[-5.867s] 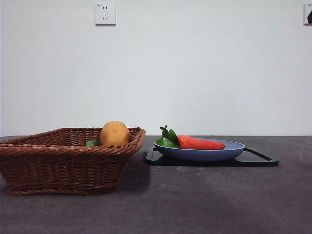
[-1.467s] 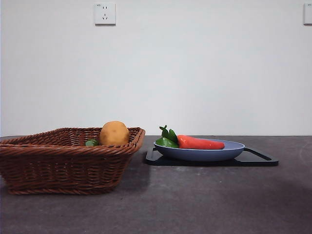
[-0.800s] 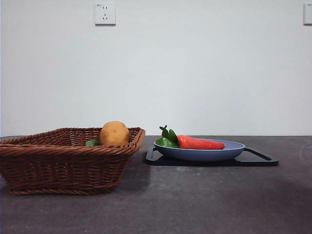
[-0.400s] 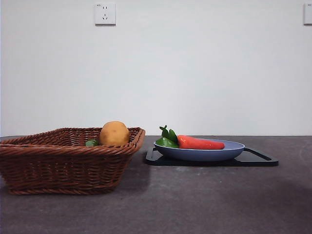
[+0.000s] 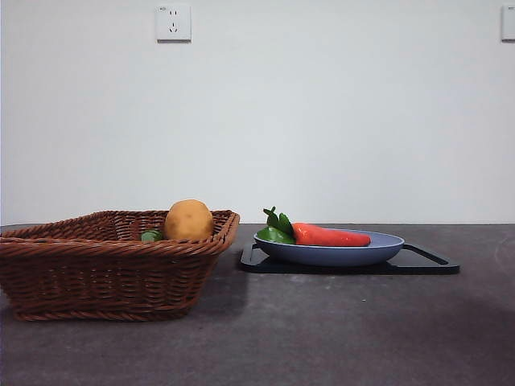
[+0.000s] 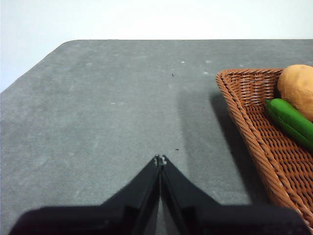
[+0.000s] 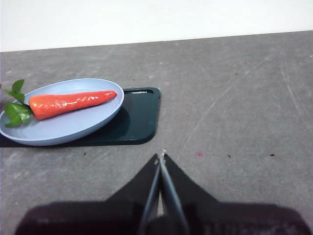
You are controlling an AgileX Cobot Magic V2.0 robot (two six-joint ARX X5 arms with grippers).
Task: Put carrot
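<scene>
Both tools closed; carrot (image 5: 331, 236) on plate (image 5: 338, 254), potato (image 5: 189, 219) in basket (image 5: 105, 273).

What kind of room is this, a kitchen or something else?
Probably a lab or test room, not a kitchen: a bare dark table against a plain white wall with a socket, and a staged set of a carrot on a blue plate beside a wicker basket.

You see an orange-red carrot (image 5: 331, 236) with green leaves on a pale blue plate (image 5: 386, 244), over a black tray (image 5: 430, 260). The woven brown basket (image 5: 105, 273) holds a tan-yellow potato (image 5: 189, 220) and a green vegetable (image 6: 291, 121). The desk (image 5: 338, 330) is dark grey.
</scene>
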